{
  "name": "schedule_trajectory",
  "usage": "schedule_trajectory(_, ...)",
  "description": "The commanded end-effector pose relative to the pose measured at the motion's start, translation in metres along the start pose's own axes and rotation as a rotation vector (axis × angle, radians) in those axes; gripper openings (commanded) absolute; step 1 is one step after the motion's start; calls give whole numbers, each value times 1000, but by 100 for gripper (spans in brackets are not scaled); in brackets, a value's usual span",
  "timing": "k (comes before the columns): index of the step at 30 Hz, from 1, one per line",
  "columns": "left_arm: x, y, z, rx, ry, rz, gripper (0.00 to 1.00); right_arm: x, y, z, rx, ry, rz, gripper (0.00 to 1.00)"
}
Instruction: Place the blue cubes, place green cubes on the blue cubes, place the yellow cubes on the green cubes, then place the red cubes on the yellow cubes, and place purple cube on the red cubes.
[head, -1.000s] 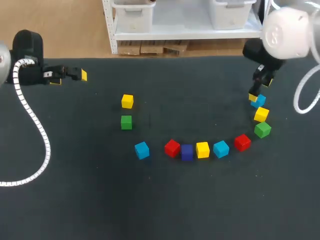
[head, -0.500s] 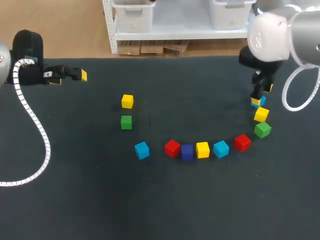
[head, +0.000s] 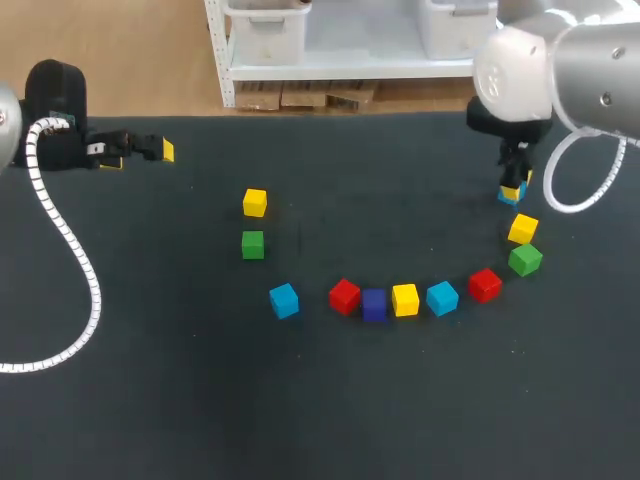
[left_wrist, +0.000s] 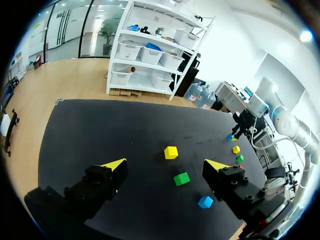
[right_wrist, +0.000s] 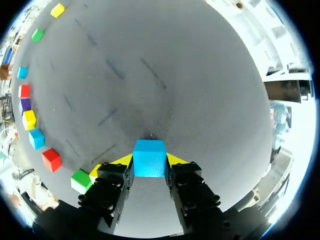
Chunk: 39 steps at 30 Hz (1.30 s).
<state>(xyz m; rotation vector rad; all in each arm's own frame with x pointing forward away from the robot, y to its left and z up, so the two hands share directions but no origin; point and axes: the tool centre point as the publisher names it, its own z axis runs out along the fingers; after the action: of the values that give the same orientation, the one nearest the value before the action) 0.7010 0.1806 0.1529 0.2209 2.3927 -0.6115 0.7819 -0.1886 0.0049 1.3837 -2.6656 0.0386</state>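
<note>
Your right hand (head: 514, 184) is clamped on a blue cube (right_wrist: 149, 158), one finger flat on each side face. The cube is sky blue, sharp-edged, and sits square between the yellow tips with its top face showing in the wrist view. It is over the right rear of the dark worktop (head: 400, 400), just behind the right end of a curved line of cubes; you cannot tell whether it touches the surface. The line, from right to left, runs end yellow cube (head: 522, 229), right green cube (head: 525, 260), right red cube (head: 485, 285), line blue cube (head: 442, 297), mid yellow cube (head: 405, 299), purple cube (head: 374, 304), left red cube (head: 344, 296). The last three sit tight together. A lone blue cube (head: 284, 300) lies near the left red cube. Behind it are the left green cube (head: 252, 244) and, further back, the left yellow cube (head: 255, 203), one after the other and apart. All lie single on the worktop, none stacked. Your left hand (left_wrist: 165, 164) is at the left rear edge, fingers spread wide apart, well away from every cube.
</note>
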Motion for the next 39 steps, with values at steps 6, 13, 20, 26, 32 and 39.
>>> schedule_trajectory(6, 2, 3, -1, 15, -8, 3, 100, -24, 53, -66, 42, -113, -241, 0)
schedule_trajectory(13, 2, 3, -1, 15, -8, 3, 100, -55, 105, -79, 76, -135, -424, 0)
schedule_trajectory(20, 2, 3, -1, 15, -8, 3, 100, -69, 140, -59, 79, -94, -533, 0)
schedule_trajectory(26, 2, 3, -1, 15, -8, 3, 100, -69, 151, -24, 78, 12, -612, 0)
schedule_trajectory(32, 2, 3, -1, 15, -8, 3, 100, -74, 153, -12, 77, 49, -644, 0)
schedule_trajectory(39, 2, 3, -1, 15, -8, 3, 100, -88, 148, -3, 78, 61, -623, 2)
